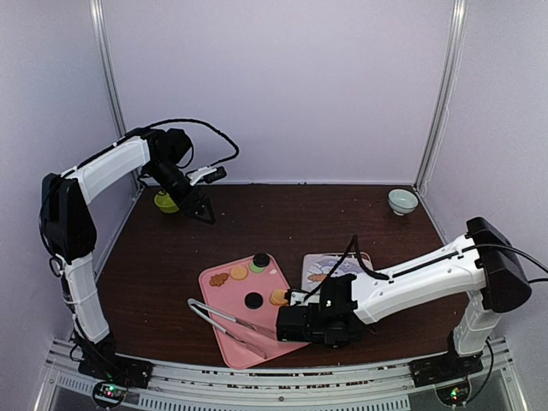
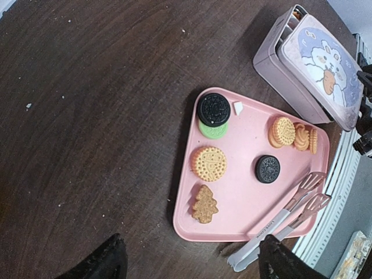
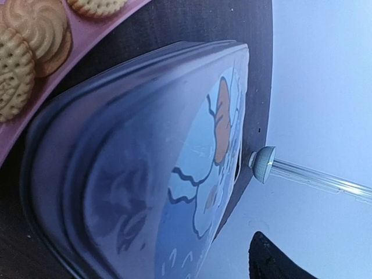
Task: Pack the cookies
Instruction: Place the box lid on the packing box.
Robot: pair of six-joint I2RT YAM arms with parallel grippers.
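Observation:
The cookies lie on a pink tray (image 2: 244, 197): a black round on a green one (image 2: 213, 109), a golden round (image 2: 208, 163), a brown tree-shaped one (image 2: 204, 204), a small black round (image 2: 267, 169) and a golden stack (image 2: 289, 133), also in the right wrist view (image 3: 26, 43). A pastel tin (image 2: 308, 64) with a cartoon lid stands right of the tray (image 1: 224, 304). My left gripper (image 1: 204, 214) is open and empty, high at the back left; its wrist view shows the tray from above. My right gripper (image 1: 336, 289) is against the tin (image 3: 145, 174). One finger (image 3: 279, 261) shows, spread wide.
Metal tongs (image 2: 285, 218) lie along the tray's near edge (image 1: 224, 318). A green cup (image 1: 164, 202) stands at the back left and a pale bowl (image 1: 402, 200) at the back right, also seen in the right wrist view (image 3: 263, 163). White walls enclose the dark table.

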